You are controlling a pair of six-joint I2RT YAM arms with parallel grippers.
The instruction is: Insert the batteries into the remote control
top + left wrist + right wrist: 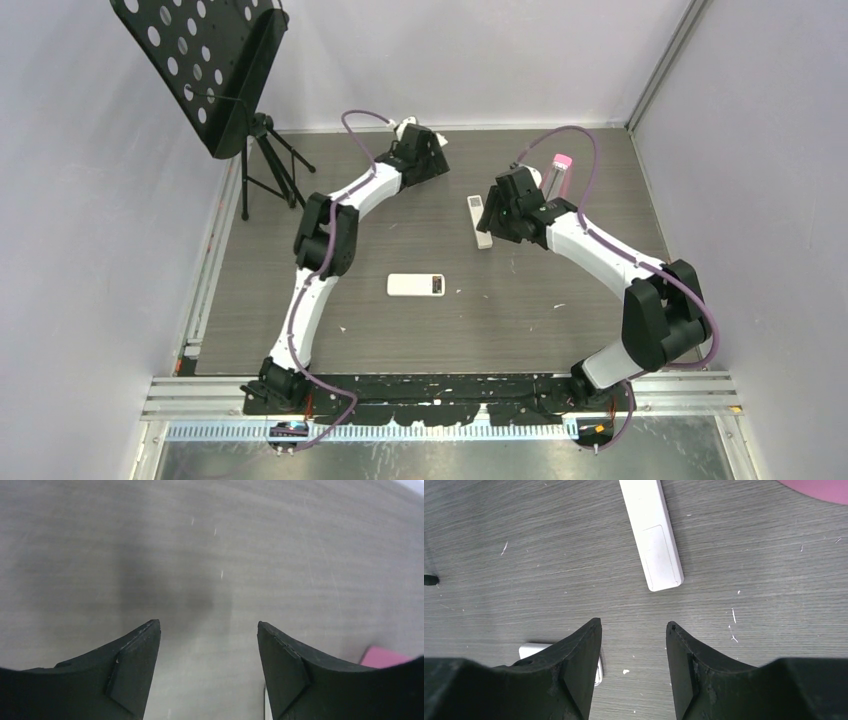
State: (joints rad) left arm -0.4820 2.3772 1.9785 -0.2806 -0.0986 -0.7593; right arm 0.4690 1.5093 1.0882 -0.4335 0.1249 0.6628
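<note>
reaching in from six o'clock, left gripper and right gripper both hang open, empty. remote control lies at centre, slim remote at its one o'clock. risk: grabbing the lookalike slim one; batteries unseen.

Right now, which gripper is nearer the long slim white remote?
Right. The right gripper hovers beside the slim white remote; the left gripper hangs farther off, beyond its far end.

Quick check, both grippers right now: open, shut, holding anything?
Left gripper: open, nothing between the jaws.
Right gripper: open, nothing between the jaws.
</note>
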